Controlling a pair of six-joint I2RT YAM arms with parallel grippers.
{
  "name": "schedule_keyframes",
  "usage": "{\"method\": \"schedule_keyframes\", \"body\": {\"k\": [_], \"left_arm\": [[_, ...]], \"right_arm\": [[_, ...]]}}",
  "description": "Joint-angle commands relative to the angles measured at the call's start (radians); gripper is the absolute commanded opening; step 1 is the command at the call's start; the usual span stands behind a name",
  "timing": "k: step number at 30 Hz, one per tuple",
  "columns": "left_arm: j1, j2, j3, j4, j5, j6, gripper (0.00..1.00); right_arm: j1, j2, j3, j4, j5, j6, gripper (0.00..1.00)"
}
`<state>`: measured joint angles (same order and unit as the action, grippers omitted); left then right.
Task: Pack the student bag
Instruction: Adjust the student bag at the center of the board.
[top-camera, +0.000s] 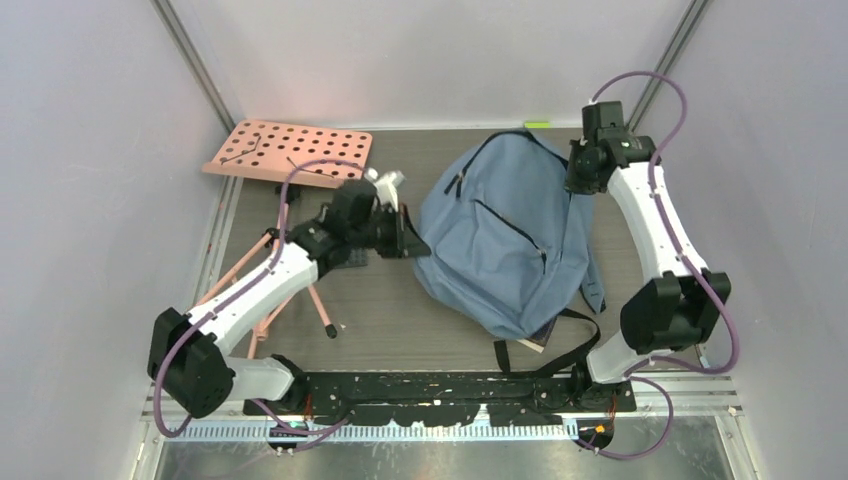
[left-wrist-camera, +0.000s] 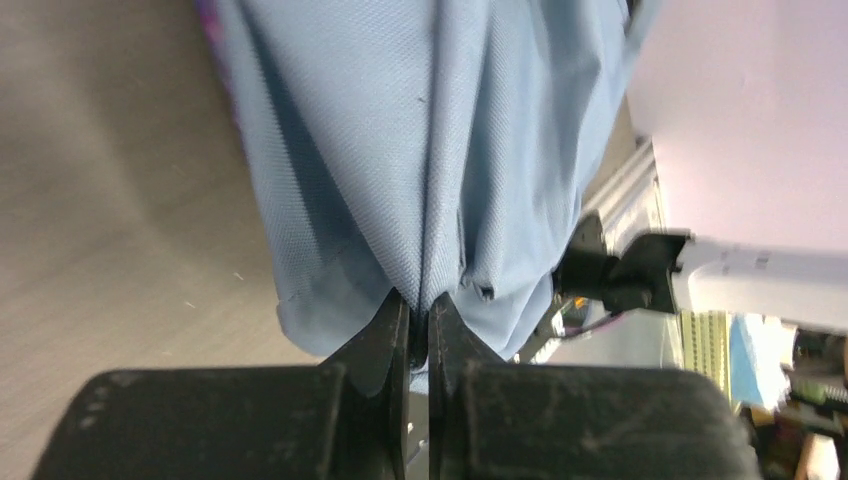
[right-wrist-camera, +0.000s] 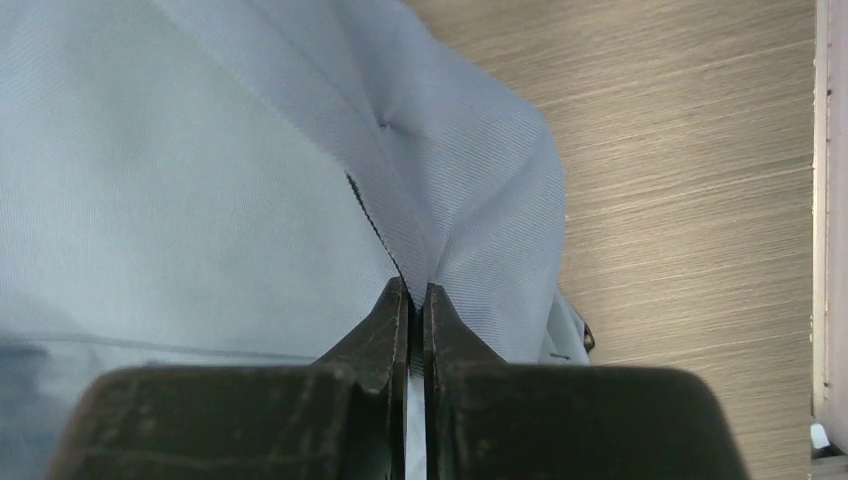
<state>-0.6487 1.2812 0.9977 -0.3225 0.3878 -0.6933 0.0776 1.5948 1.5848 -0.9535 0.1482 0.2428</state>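
The student bag (top-camera: 505, 235), a large blue-grey backpack with black zippers, is held up over the table by both my grippers with its black straps trailing toward the near edge. My left gripper (top-camera: 412, 243) is shut on a fold of the bag's fabric (left-wrist-camera: 420, 200) at its left side. My right gripper (top-camera: 578, 180) is shut on a fold of the bag's fabric (right-wrist-camera: 300, 200) at its far right corner. In both wrist views the cloth is pinched between the black fingertips and pulled into a ridge.
A pink pegboard (top-camera: 290, 152) lies at the far left. Pink rods (top-camera: 320, 305) lie under my left arm. A book corner (top-camera: 535, 343) pokes out below the bag. A white part (top-camera: 388, 186) sits on the left gripper. Grey walls close in both sides.
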Motion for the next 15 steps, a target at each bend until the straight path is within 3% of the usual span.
{"method": "schedule_keyframes", "body": {"k": [1,5,15], "left_arm": [[0.160,0.060,0.185,-0.142,0.048,0.165,0.00],[0.260,0.222,0.406,-0.259,0.078,0.275,0.00],[0.354,0.627,0.939,-0.467,-0.005,0.400,0.00]], "right_arm": [[0.016,-0.151,0.071,-0.097,-0.122,0.056,0.01],[0.083,-0.216,0.064,-0.103,-0.189,0.106,0.01],[0.407,-0.344,-0.063,-0.009,-0.080,0.261,0.01]]}}
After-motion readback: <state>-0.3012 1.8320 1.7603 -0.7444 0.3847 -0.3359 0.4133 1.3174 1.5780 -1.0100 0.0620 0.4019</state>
